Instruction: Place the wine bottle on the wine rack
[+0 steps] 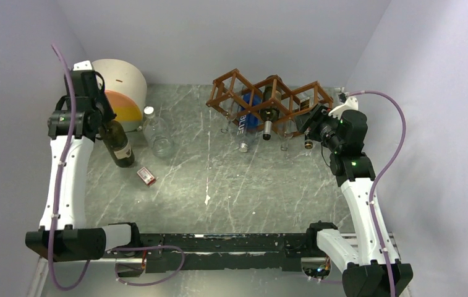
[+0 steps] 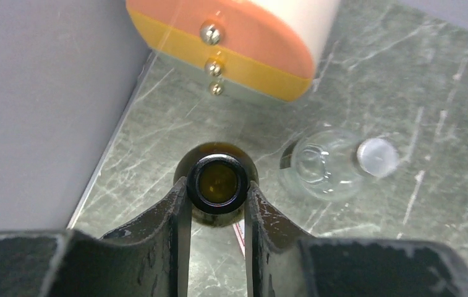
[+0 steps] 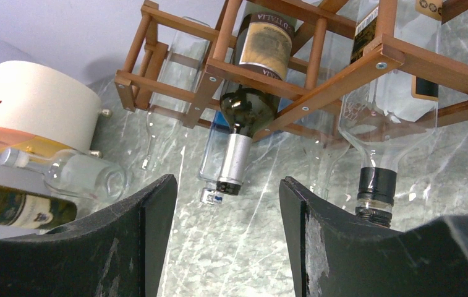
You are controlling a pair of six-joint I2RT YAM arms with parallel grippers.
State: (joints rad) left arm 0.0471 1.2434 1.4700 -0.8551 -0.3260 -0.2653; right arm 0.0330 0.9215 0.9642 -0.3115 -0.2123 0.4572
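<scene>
A dark green wine bottle with a pale label stands upright at the table's left. My left gripper is shut on its neck; in the left wrist view the fingers press both sides of the open mouth of the wine bottle. The reddish-brown wooden wine rack stands at the back centre-right, with a dark bottle and clear bottles in it. My right gripper is open and empty, just right of the wine rack, with the dark bottle's neck ahead of it.
A clear glass bottle with a white cap stands right of the wine bottle. A white round box with an orange and yellow base lies at the back left. A small red card lies on the marble table. Walls enclose three sides.
</scene>
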